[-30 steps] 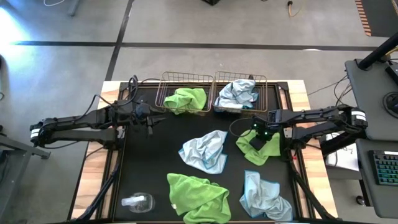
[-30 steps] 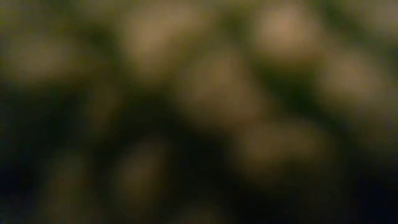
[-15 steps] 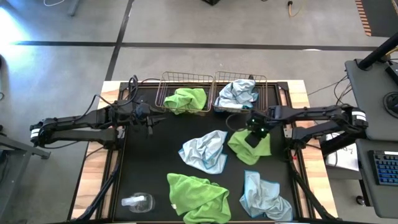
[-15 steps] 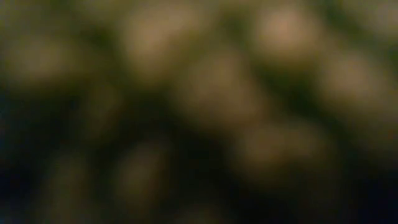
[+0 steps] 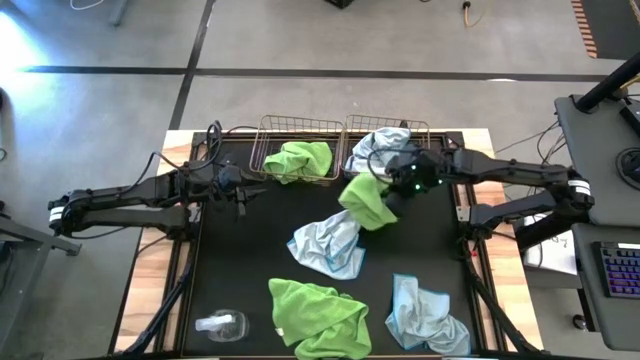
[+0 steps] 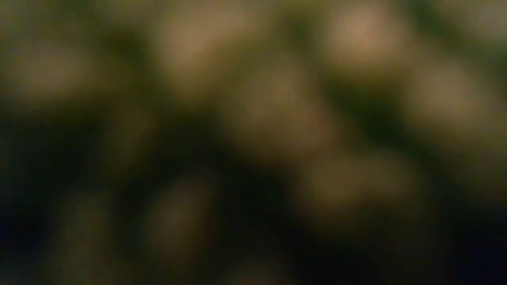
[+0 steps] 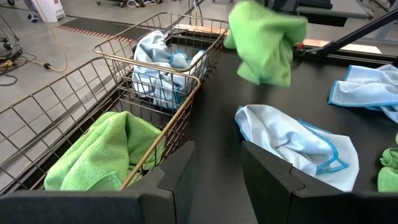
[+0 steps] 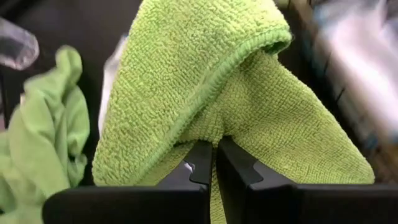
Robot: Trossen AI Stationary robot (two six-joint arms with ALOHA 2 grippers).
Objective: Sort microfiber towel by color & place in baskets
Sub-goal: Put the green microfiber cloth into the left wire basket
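Note:
My right gripper (image 5: 400,190) is shut on a lime green towel (image 5: 365,200) that hangs in the air just in front of the two wire baskets. The left basket (image 5: 270,128) holds a green towel (image 5: 300,160); the right basket (image 5: 420,128) holds a pale blue one (image 5: 380,148). A blue towel (image 5: 330,245) lies crumpled mid-table, and a green one (image 5: 318,315) and another blue one (image 5: 425,320) lie at the near edge. My left gripper (image 5: 250,190) waits open, left of the baskets. The low view shows only blur. My right gripper pinches a bunched fold of the green towel (image 8: 214,134) between its two shut fingers (image 8: 239,165). The cloth drapes ahead of and around the fingers in several layers. In the left wrist view the towel (image 7: 264,40) hangs slack, lifted clear of the table.
A clear plastic bottle (image 5: 220,323) lies near the table's near left corner. The baskets stand side by side along the far edge. Black mat (image 5: 240,260) shows bare between my left arm and the mid-table blue towel.
My right gripper, shut on the green towel, has moved up and toward the table's far left, toward the baskets. The towel lay on the mat at the right a second ago; now it is lifted clear and hangs in front of the baskets.

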